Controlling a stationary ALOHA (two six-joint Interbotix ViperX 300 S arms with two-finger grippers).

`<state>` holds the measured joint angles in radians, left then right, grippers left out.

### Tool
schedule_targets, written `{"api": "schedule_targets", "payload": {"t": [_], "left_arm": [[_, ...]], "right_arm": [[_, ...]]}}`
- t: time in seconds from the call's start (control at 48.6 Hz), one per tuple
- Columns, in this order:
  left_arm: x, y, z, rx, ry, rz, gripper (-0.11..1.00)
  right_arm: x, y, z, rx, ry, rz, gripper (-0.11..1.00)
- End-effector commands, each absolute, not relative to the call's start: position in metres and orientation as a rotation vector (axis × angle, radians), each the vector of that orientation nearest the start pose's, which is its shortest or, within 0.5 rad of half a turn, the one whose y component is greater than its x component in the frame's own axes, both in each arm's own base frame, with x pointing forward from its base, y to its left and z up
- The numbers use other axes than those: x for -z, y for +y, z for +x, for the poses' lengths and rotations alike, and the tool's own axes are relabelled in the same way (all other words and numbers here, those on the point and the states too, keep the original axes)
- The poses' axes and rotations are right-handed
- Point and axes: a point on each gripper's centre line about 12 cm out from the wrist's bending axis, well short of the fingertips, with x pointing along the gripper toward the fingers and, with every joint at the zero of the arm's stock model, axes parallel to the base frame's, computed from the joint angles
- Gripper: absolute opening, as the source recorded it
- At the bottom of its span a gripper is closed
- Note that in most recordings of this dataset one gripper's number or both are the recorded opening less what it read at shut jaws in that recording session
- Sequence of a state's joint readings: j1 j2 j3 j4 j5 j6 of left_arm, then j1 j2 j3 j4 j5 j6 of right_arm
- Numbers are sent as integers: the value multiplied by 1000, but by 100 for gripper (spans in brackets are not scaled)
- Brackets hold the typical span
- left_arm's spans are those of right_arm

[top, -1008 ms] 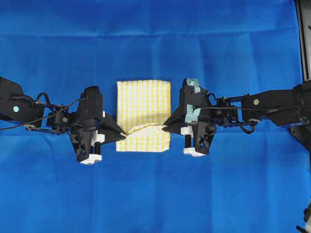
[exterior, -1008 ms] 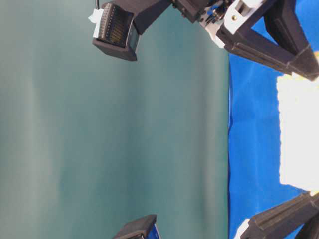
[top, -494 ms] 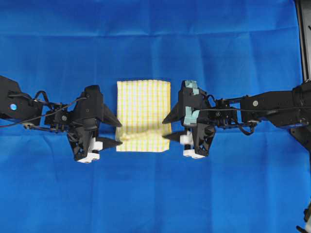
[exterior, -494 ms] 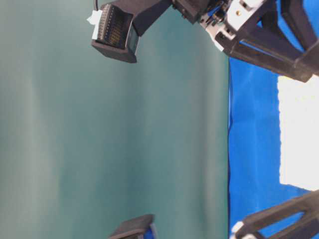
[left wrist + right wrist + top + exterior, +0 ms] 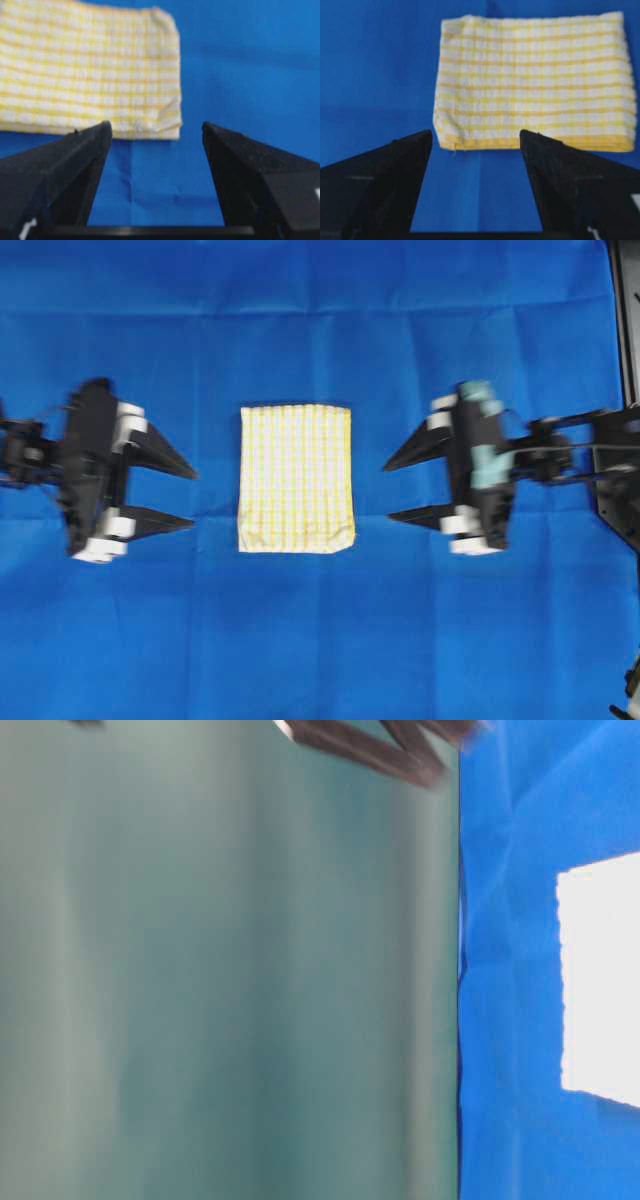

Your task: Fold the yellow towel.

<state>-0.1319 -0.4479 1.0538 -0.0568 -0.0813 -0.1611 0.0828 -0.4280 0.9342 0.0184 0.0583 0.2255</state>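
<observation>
Yellow towel [image 5: 295, 478] lies folded on your blue cloth [image 5: 320, 320]; left gripper [image 5: 192, 497] and right gripper [image 5: 388, 490] flank it, jaws apart, empty.

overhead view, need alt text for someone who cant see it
A folded yellow towel lies flat in the middle of a blue cloth. The left gripper and right gripper sit apart from it on either side, fingers open and pointing at it, holding nothing.

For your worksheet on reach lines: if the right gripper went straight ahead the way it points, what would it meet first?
Probably the yellow towel: the open right gripper points at its near edge, only blue cloth between; its height is unclear.
</observation>
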Motion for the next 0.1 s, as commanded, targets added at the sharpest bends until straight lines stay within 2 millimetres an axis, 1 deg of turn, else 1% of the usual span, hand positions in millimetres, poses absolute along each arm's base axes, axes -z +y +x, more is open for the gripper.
{"api": "schedule_targets", "payload": {"t": [0.0,0.082], "left_arm": [[-209,-33,254,76,454,-179,66],[-218,-30,236,83,396,-184,66]], "right_arm": [[-236,22,272,-21,496,212,71],[-245,20,253,-26,462,211,71]]}}
